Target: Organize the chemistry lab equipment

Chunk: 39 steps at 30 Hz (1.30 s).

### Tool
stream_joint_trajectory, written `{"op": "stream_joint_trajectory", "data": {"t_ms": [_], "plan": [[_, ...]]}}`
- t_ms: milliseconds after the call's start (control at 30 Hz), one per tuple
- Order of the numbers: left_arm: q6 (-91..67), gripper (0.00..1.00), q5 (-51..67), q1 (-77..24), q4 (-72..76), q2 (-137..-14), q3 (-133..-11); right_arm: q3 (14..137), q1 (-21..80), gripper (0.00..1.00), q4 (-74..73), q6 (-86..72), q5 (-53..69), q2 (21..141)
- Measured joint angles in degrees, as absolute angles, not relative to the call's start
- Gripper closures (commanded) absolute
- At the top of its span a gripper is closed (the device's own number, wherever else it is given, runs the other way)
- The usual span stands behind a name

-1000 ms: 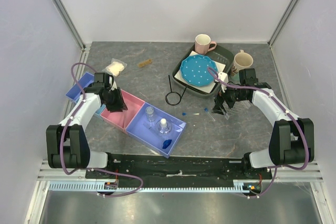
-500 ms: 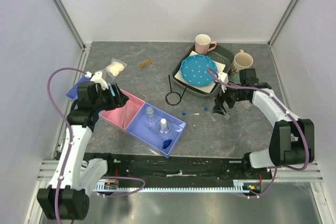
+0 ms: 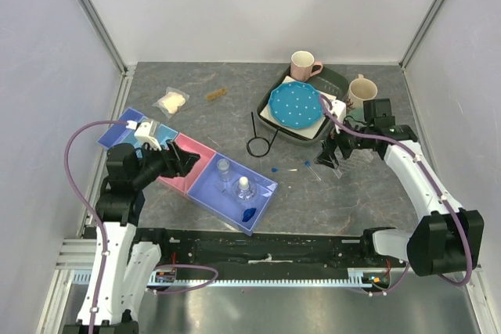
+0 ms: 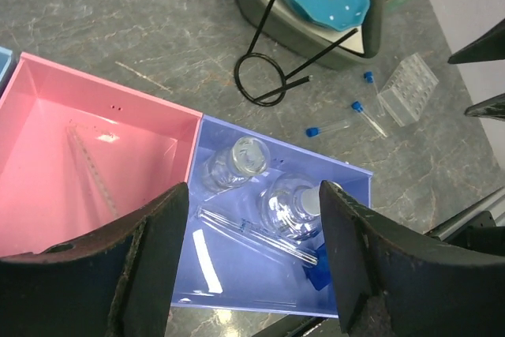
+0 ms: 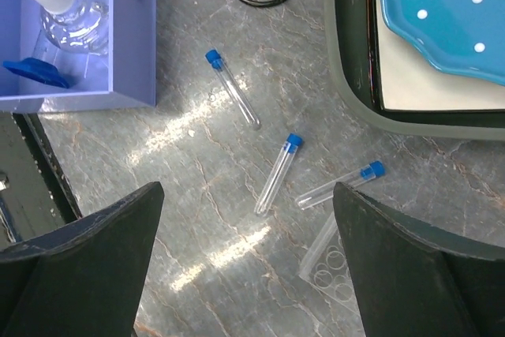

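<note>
Left end effector (image 4: 252, 274) is spread open and empty above two joined plastic bins. Right end effector (image 5: 248, 270) is likewise open, holding nothing, above the grey marbled desk (image 5: 181, 195). Three clear tiny blue-capped tubes (image 5: 278, 175) lie loose on the desk, apart from one another, near the clear plastic tube rack (image 5: 327, 262). The lilac rectangular bin (image 4: 229, 278) holds two clear little glass bottles (image 4: 235, 165), thin glass sticks (image 4: 260, 234) and one blue hexagonal piece (image 4: 318, 278). The pink bin (image 4: 47, 163) holds one clear stick (image 4: 91, 175) whose fine marks are too small to read. One black wire ring with three legs (image 4: 286, 79) lies against the dark grey tray (image 5: 351, 76). One bag of white wads (image 3: 171, 102) lies at the far left.
</note>
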<state>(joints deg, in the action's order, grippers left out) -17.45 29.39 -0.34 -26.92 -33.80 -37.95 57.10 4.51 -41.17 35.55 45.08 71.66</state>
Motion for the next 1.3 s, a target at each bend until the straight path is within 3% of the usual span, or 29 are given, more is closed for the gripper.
{"op": "stream_joint_trajectory", "data": {"t_ms": [300, 567, 1300], "plan": [[-17.5, 0.24, 30.17, -0.34, -26.39, -25.34, -36.8, 51.64, 15.62, 0.1, -34.06, 27.16, 34.98, 71.33], [-17.5, 0.23, 30.15, -0.34, -26.48, -26.98, -35.9, 49.45, 15.79, 0.15, -30.92, 26.13, 30.63, 72.25], [-17.52, 0.23, 33.01, -0.34, -25.98, -28.75, -35.24, 45.6, 15.79, 0.13, -28.91, 27.33, 31.88, 70.04]]}}
